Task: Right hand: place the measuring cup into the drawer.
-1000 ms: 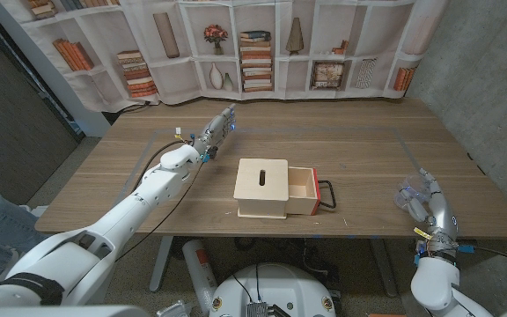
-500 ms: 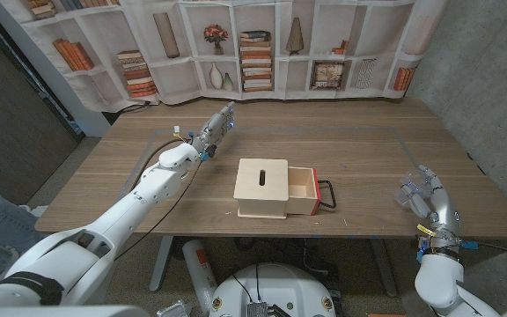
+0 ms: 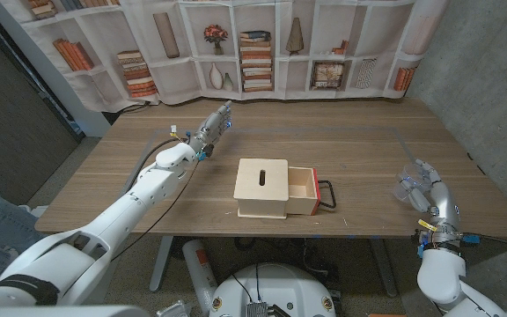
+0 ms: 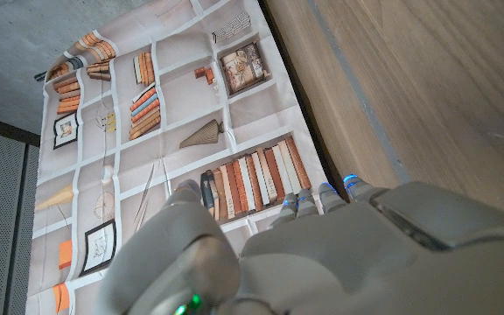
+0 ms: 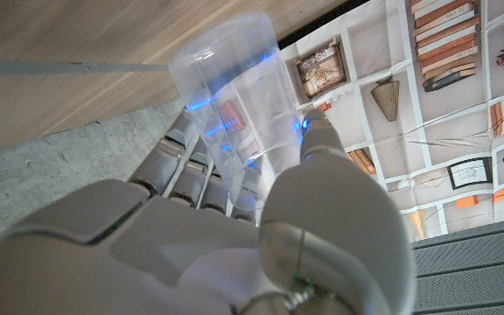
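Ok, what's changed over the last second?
The right hand, gripping the clear measuring cup, has drifted a little further from the table's front edge, and remains well to the right of the box. The left hand has barely shifted, holding nothing. The wooden box and its pulled-out drawer haven't moved.

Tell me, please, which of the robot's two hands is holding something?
The right hand, near the table's right edge, grips a clear measuring cup; the left hand holds nothing.

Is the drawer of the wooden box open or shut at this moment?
Open. In the head view the drawer sticks out of the wooden box toward the right hand, its inside visible.
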### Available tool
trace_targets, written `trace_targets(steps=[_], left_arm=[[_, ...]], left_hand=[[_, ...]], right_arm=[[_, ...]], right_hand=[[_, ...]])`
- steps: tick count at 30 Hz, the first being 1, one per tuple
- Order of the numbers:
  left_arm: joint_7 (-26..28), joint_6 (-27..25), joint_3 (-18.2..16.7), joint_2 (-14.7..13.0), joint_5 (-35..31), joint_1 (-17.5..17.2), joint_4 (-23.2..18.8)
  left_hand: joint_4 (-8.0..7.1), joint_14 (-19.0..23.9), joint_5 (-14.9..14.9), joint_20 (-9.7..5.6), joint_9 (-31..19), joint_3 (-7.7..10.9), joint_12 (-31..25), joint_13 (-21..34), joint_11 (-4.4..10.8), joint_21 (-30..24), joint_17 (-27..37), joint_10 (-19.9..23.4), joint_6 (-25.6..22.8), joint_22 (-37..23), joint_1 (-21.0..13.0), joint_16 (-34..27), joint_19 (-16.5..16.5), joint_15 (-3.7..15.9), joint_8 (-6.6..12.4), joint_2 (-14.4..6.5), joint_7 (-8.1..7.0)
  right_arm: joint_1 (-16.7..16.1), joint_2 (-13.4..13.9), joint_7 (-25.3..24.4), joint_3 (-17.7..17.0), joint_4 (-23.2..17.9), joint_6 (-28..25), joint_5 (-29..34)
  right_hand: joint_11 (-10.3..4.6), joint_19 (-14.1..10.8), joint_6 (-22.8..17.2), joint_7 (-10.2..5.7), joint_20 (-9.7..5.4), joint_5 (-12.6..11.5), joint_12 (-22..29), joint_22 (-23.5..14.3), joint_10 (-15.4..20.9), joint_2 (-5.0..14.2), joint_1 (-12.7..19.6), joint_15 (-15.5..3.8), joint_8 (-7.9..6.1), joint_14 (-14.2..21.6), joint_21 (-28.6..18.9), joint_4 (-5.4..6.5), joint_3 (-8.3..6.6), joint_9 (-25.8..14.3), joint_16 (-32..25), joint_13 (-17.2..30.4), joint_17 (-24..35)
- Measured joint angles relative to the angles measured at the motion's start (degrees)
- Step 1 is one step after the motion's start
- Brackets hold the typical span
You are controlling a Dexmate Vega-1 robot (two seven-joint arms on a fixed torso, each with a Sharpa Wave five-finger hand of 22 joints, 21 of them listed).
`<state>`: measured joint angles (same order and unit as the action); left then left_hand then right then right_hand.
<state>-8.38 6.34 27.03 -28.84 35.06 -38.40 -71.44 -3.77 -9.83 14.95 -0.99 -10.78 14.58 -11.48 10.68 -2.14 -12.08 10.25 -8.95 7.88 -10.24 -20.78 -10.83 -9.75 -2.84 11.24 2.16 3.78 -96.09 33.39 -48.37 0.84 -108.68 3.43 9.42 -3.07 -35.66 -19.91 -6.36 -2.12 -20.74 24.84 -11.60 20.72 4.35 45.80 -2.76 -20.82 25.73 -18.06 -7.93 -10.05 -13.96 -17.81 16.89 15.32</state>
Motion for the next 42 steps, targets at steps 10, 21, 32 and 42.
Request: trace_targets(steps=[10, 21, 32, 42], left_arm=[[-0.2, -0.1, -0.2, -0.3, 0.0, 0.1, -0.1], [-1.1, 0.1, -0.2, -0.1, 0.1, 1.0, 1.4], [-1.8, 0.6, -0.2, 0.4, 0.1, 1.9, 3.0], [-2.2, 1.0, 0.0, 0.8, 0.1, 2.5, 4.1]], left_hand=[[0.0, 0.0, 0.0, 0.0, 0.0, 0.0, 0.0, 0.0, 0.0, 0.0, 0.0, 0.0, 0.0, 0.0, -0.2, 0.0, 0.0, 0.0, 0.0, -0.2, 0.0], [0.0, 0.0, 0.0, 0.0, 0.0, 0.0, 0.0, 0.0, 0.0, 0.0, 0.0, 0.0, 0.0, 0.0, -0.2, 0.0, 0.0, 0.0, 0.0, -0.2, 0.0], [0.14, 0.0, -0.3, 0.0, 0.0, -0.15, 0.0, 0.0, 0.0, 0.0, 0.0, 0.0, 0.0, 0.0, -0.2, 0.0, 0.0, 0.0, 0.0, -0.2, 0.0], [-0.1, 0.0, -0.3, 0.0, 0.0, -0.39, 0.0, 0.0, 0.0, 0.0, 0.0, 0.0, 0.0, 0.0, -0.2, 0.0, 0.0, 0.0, 0.0, -0.2, 0.0]], right_arm=[[0.0, -0.4, 1.0, -0.6, -0.6, 1.2, 0.3], [0.4, -0.5, 3.9, -1.8, -0.9, 4.0, -1.5], [1.4, -0.5, 8.5, -3.2, -0.4, 7.3, -5.0], [2.1, -0.7, 12.2, -4.5, 0.3, 10.3, -8.3]], right_hand=[[0.11, -0.3, -1.4, 0.02, -0.34, 1.1, 1.0, -0.3, 1.1, 0.78, 0.6, 0.08, -0.57, 1.1, 0.0, 0.11, -0.48, -0.3, -0.2, 0.3, 0.3], [0.63, -0.7, -2.0, 0.0, -0.68, 2.2, 1.3, -0.3, 1.6, 1.44, 1.1, 0.09, -0.58, 1.9, -0.4, 0.11, -0.96, -0.3, -0.4, 0.5, 0.3], [1.14, -1.3, -3.0, 0.33, -1.26, 3.6, 1.8, -0.3, 2.1, 1.45, 1.1, -0.1, -1.03, 2.8, -0.9, -0.17, -1.31, -0.5, -0.4, 0.8, 0.5], [1.55, -1.5, -4.2, 0.75, -1.47, 4.7, 2.4, -0.3, 3.4, 1.51, 1.1, -0.1, -1.25, 4.0, -1.1, -0.3, -1.84, -0.6, -0.8, 1.1, 0.5]])
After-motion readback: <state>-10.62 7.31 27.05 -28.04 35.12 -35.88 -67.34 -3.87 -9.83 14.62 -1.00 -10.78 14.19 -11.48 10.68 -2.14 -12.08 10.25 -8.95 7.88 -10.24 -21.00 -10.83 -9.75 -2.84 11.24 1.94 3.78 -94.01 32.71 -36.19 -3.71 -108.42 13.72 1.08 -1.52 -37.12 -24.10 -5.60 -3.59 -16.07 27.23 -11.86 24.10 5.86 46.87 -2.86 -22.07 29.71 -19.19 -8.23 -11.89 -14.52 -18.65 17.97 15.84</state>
